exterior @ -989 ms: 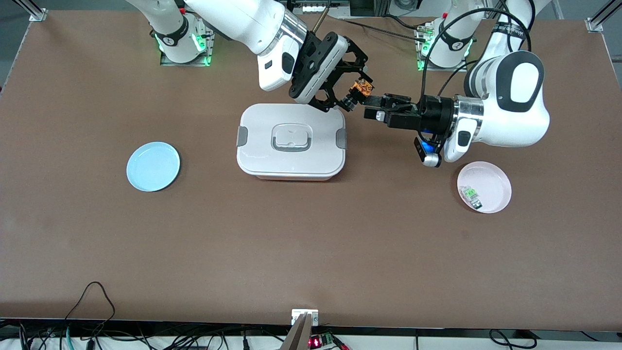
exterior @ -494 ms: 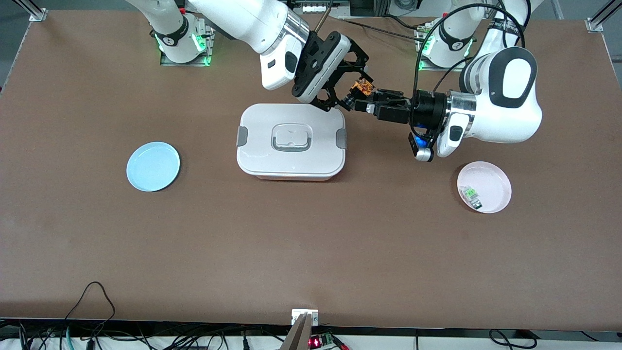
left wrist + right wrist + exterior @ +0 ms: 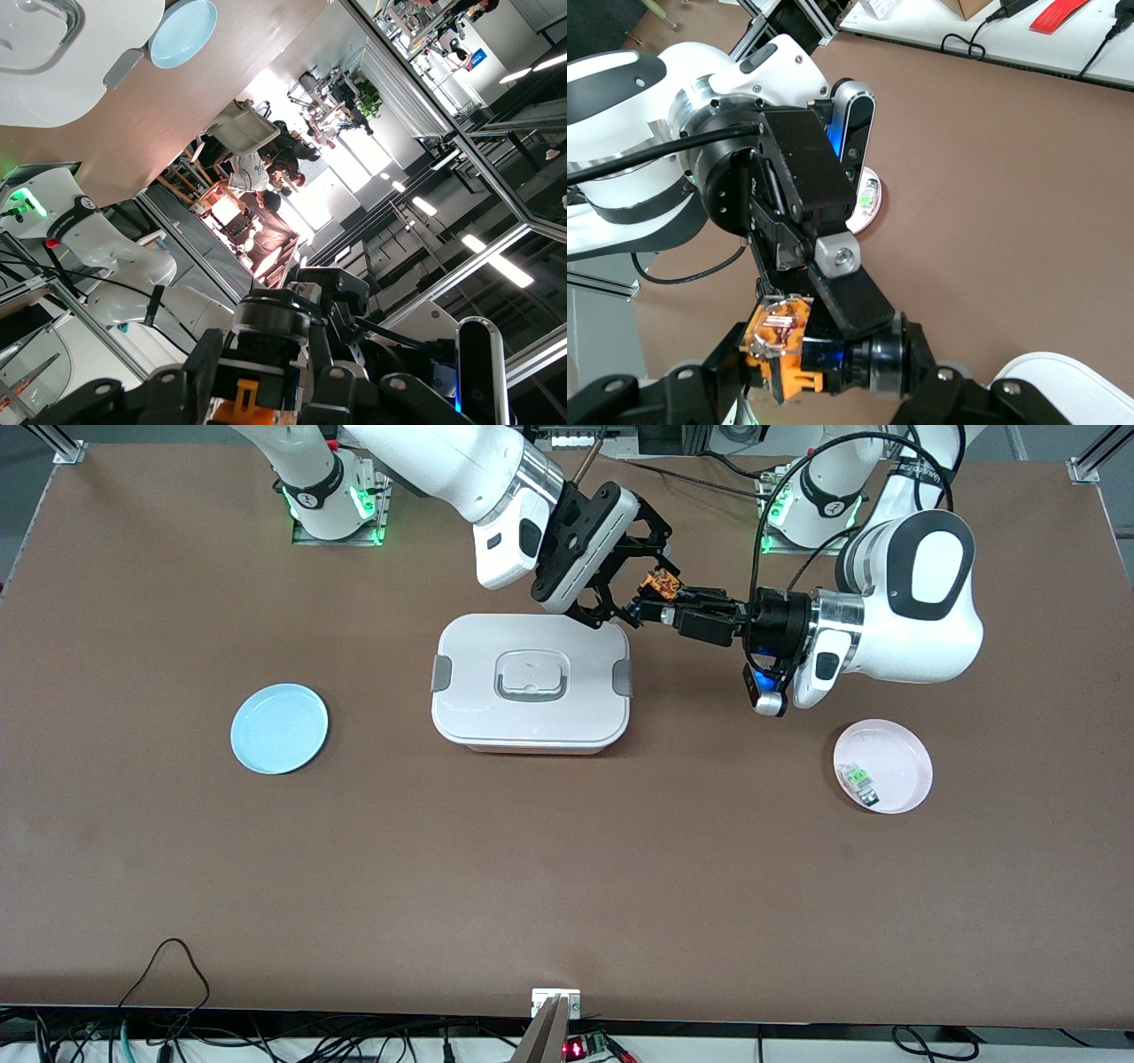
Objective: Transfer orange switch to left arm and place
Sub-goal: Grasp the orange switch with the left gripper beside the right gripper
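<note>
Item: orange switch [image 3: 661, 584], held in the air over bare surface [image 3: 567, 868] just off the box's [image 3: 532, 722] 1 o'clock corner, not over the lid; this placing looks chosen to keep the exchange off the box. Holder: right gripper [image 3: 645, 593], reaching from the 11 o'clock base, jaws clamped on the switch; the right wrist view shows the orange body [image 3: 780, 345] seated between them. Receiver: left gripper [image 3: 654, 608], reaching level from the 1 o'clock base, its tip touching or just beside the switch; whether it has closed on the part cannot be told. Stage, judged: mid-handover, the switch offered side-on so the second grip can take a free face. Also present: blue plate [image 3: 279, 728] at the box's 9 o'clock, bare; pink plate [image 3: 895, 735] at its 4 o'clock, carrying a small green component [image 3: 859, 781]. Risk, judged: releasing before the second grip is firm would drop the part beside the box.
</note>
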Available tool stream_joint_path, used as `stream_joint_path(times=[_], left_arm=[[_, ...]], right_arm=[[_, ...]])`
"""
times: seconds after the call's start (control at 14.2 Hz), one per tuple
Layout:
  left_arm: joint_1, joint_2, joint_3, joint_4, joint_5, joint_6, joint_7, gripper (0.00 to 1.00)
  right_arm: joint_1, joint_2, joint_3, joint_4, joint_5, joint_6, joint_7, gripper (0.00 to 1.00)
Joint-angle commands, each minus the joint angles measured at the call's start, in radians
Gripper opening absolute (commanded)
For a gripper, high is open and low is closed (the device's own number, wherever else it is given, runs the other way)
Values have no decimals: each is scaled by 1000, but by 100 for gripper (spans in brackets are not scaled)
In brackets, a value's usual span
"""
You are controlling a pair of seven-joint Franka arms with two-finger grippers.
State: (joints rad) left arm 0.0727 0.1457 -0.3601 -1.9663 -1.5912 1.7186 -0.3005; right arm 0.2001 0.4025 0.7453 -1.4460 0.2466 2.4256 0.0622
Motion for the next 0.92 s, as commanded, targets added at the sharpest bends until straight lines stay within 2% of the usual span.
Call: stream_joint_path(times=[0.0, 0.07, 0.14, 0.64, 0.71, 0.78, 0.85], left_arm=[[10, -47, -3, -42, -23, 1, 1, 26], [12, -52, -3, -43, -19, 1, 3, 15], [12, -54, -3, -42, -16, 1, 4, 0], [19, -61, 6, -29, 3, 1, -5, 0], [21, -63, 9, -19, 25, 1, -6, 0], [30, -64, 9, -8, 49, -1, -9, 0], [33, -64, 9, -6, 66, -1, -9, 0]], right_arm=[[-1, -8, 5, -8, -9, 4, -1, 0], [-1, -8, 6, -8, -9, 4, 1, 0], [-1, -8, 6, -7, -9, 3, 1, 0], [-1, -8, 6, -4, -9, 3, 1, 0], [-1, -8, 6, -4, -7, 3, 5, 11], [-1, -8, 6, -4, -4, 3, 7, 70], [-1, -7, 6, -4, -4, 1, 7, 100]])
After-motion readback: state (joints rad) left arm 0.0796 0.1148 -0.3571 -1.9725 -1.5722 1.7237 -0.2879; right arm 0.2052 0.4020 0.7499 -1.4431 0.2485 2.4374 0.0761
